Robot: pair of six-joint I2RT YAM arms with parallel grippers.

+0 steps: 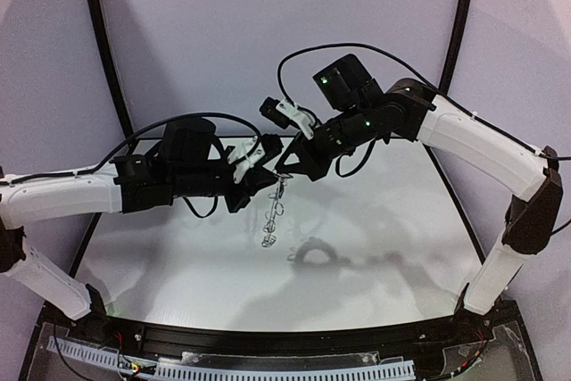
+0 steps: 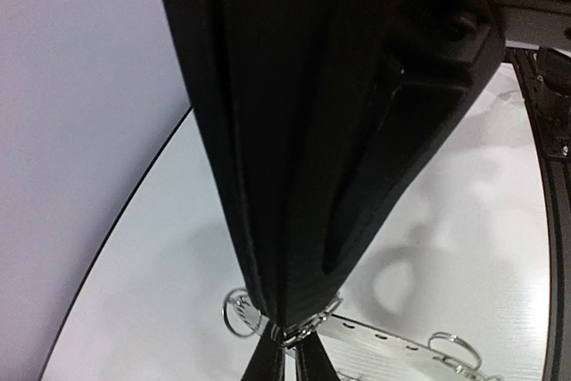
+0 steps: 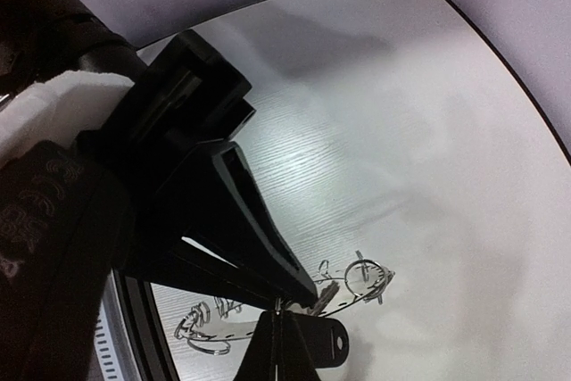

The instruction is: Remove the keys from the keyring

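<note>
Both grippers meet tip to tip above the middle of the table. The keyring hangs below them as a silvery band with small wire loops. In the left wrist view my left gripper is shut on the keyring's metal edge, with a loop beside it. In the right wrist view my right gripper is shut on the keyring. A flat black piece with a small hole sticks out beside the left fingers; it may be the black-headed key. The blue-headed key is hidden.
The white table lies under the hanging ring, whose shadow falls just right of it. Black frame tubes rise at both sides. A black rail runs along the near edge.
</note>
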